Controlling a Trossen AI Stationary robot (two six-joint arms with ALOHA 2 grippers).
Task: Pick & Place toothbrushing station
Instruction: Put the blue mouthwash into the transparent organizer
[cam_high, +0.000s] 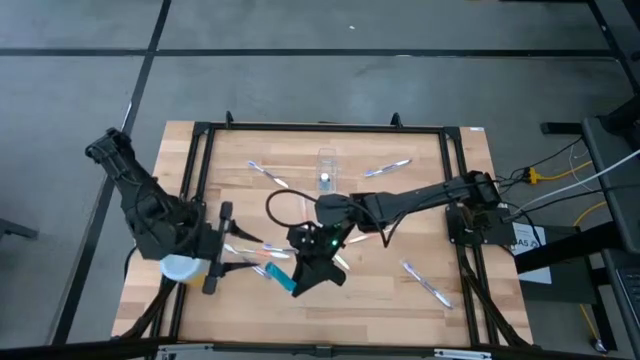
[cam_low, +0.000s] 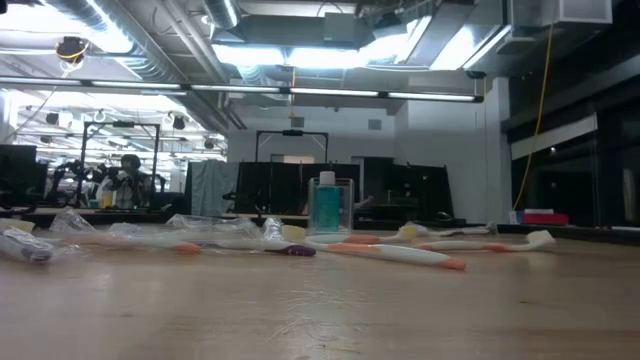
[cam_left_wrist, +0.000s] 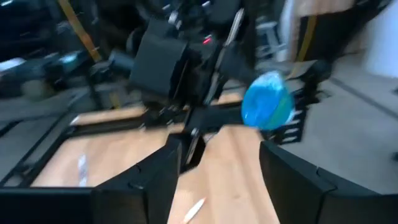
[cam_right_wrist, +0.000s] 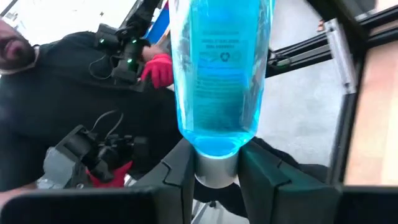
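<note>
Though well apart fr. clear holder, R hand tight on blue bottle; L hand open.

It was a robotics lab: exposed ceiling ducts, strip lights, other metal rigs and a person at distant benches.

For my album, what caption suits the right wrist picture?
Right gripper clamps the white cap of a blue liquid bottle.
</note>
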